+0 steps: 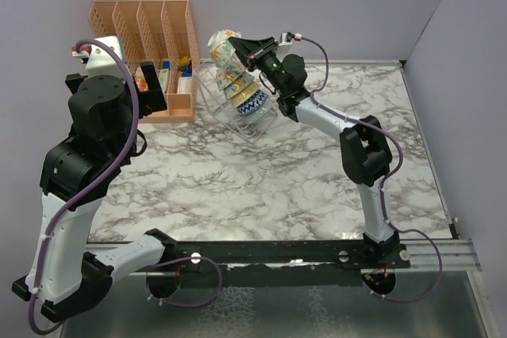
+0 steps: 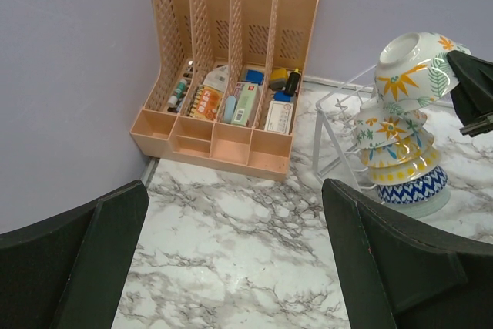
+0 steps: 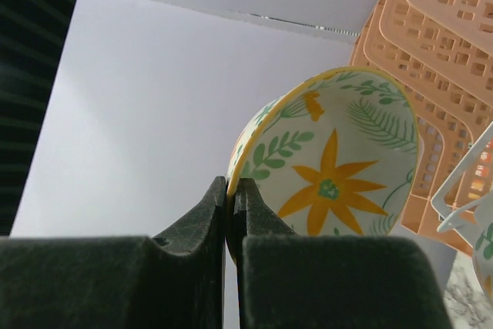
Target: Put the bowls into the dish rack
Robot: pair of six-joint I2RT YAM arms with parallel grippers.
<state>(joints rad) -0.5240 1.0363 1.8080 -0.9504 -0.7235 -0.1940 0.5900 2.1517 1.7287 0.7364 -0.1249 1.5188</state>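
Observation:
My right gripper is shut on the rim of a cream bowl with an orange flower and green leaves, holding it tilted above the far end of the white wire dish rack. The bowl also shows in the top view and the left wrist view. Several bowls stand in a row in the rack, among them a leaf-print one, a yellow one and a blue-patterned one. My left gripper is open and empty, high above the left of the table.
An orange plastic slotted organizer with small items stands at the back left against the wall, just left of the rack; it also shows in the left wrist view. The marble table stretches in front. Grey walls close the back and both sides.

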